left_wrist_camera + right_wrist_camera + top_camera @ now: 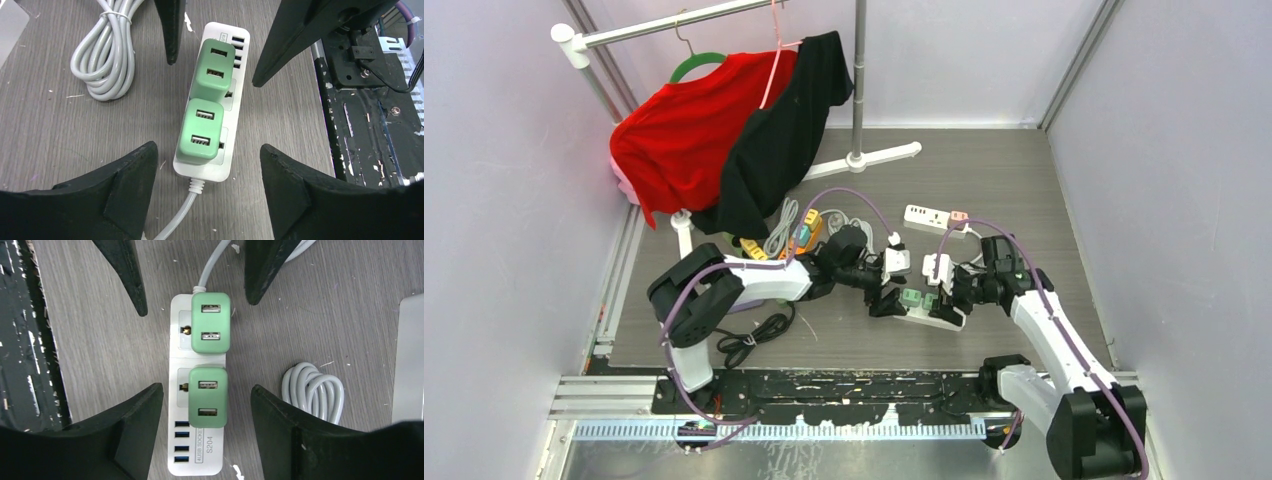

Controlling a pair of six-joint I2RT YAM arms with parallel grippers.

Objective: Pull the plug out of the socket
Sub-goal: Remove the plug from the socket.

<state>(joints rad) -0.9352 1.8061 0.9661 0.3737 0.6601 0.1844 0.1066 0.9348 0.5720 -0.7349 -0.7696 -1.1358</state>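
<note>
A white power strip (pixel 929 312) lies on the table with two green USB plugs seated in it side by side. In the left wrist view the strip (pixel 210 169) holds one green plug (pixel 201 131) near its cord end and another (pixel 214 69) by the USB ports. The right wrist view shows the strip (pixel 196 452), one plug (pixel 207 396) near the blue ports and the other (pixel 210 323) at the cord end. My left gripper (pixel 209 175) is open above the cord end. My right gripper (pixel 207 412) is open above the port end. Neither touches a plug.
A coiled white cable (pixel 102 55) lies beside the strip, also in the right wrist view (pixel 314 396). Another white power strip (pixel 927 217) and an orange one (pixel 807 231) lie farther back. A clothes rack with red and black shirts (pixel 724 140) stands at the back left. The black base rail (pixel 844 385) runs along the near edge.
</note>
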